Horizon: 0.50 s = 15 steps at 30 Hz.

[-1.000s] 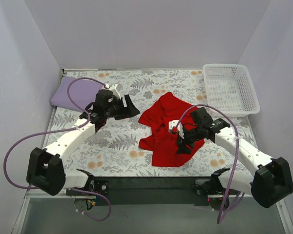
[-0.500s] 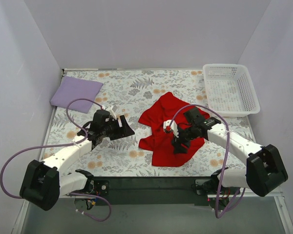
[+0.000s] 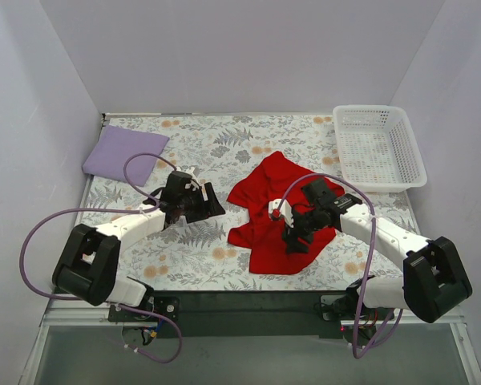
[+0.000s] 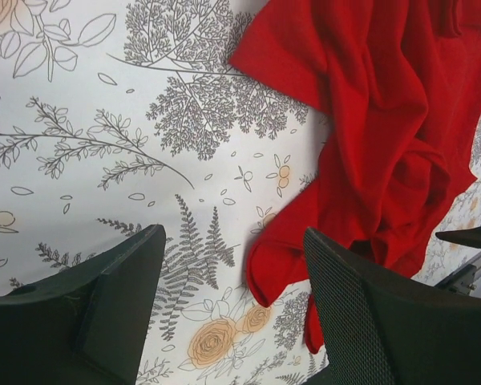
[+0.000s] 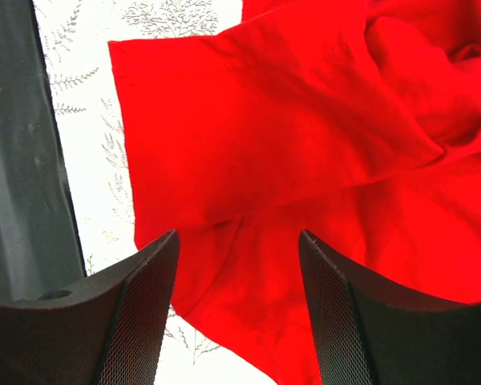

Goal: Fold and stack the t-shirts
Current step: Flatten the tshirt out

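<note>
Red t-shirt (image 3: 276,212) is crumpled on the floral cloth (image 3: 224,144) covering the counter, beside the white basket (image 3: 382,184) on its left, offset toward the near edge, not touching it. Its long axis runs far-to-near, roughly parallel to the basket's long side; a pointed corner faces the far wall and the broader end faces the arm bases. Lavender t-shirt (image 3: 122,152) is a flat folded pad well apart from the basket, across the counter at about the same depth, long axis slanted toward the far wall. Left tool (image 3: 212,202) sits farther from the basket than the red shirt, just beside that shirt's outer edge. Its jaws are wide with nothing in them. The left wrist view shows the left tool (image 4: 232,313) over bare floral print, with the shirt (image 4: 385,120) hem lying ahead of the gap. Right tool (image 3: 295,238) is over the red shirt's near half, also spread wide and not pinching anything. In the right wrist view red cloth (image 5: 305,144) fills the space ahead of the right tool (image 5: 239,313); can't tell whether the fingertips touch the fabric. Collar and sleeves are lost in the folds. The right arm covers part of the shirt from above, and both wrist views crop it.
</note>
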Each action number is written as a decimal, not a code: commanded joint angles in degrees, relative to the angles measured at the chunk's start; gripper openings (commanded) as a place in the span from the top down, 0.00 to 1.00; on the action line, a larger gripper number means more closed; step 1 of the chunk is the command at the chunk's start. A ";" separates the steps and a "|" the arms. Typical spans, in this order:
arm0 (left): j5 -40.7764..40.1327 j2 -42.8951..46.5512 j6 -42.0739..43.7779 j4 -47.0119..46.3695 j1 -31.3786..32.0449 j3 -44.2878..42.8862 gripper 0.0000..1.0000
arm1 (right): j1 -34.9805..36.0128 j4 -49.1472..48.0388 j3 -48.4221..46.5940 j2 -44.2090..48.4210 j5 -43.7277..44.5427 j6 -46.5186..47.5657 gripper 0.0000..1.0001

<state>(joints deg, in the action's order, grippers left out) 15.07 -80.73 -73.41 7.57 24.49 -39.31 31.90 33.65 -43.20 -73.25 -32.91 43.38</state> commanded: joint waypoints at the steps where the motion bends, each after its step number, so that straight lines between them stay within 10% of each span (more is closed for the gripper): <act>1: -1.10 1.18 1.77 -1.25 0.03 -2.26 0.32 | 0.27 -1.74 -0.66 -0.48 0.83 -0.75 0.32; 15: -4.61 12.61 4.06 1.21 0.03 2.57 0.28 | 0.27 -2.27 -3.29 -2.59 2.23 -0.75 0.32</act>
<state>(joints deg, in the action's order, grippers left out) 11.53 -69.34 -70.41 8.10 24.49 -37.10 31.90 32.47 -43.62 -75.50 -31.07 43.22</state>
